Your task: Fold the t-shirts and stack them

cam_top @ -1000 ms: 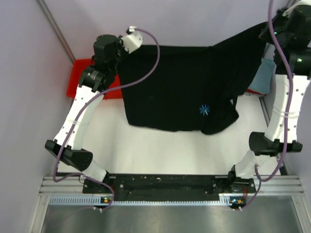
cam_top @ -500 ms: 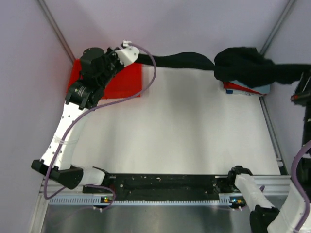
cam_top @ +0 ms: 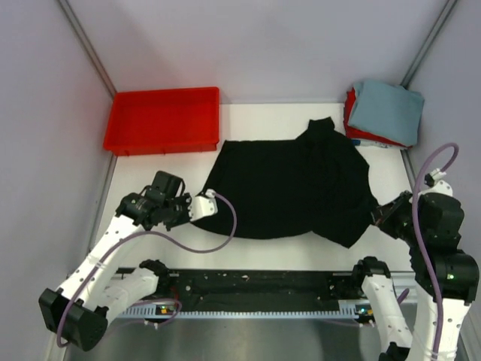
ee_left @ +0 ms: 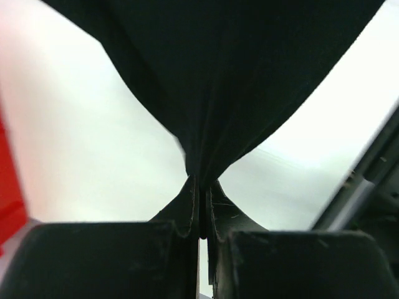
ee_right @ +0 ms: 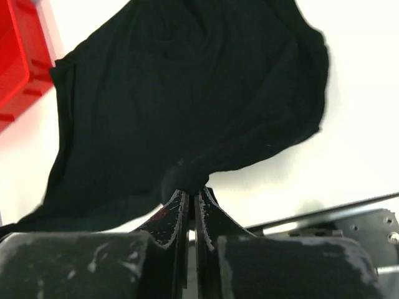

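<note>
Currently the black t-shirt (cam_top: 289, 188) is being lowered, stretched out, onto the table (cam_top: 255, 256), centre. Left gripper (ee_left: 201, 205) pinches its near-left corner; right gripper (ee_right: 190, 199) pinches its near-right edge. Folded grey-blue shirt (cam_top: 387, 111) sits atop red shirt (cam_top: 353, 124), far right.

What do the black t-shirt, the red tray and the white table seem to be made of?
The black t-shirt: soft matte cloth; it drapes and gathers into folds where the left claw pinches it. The red tray: likely rigid plastic, smooth and evenly coloured, with a moulded rim. The table: a smooth, matte white surface; whether laminate or a covering cannot be told.
</note>
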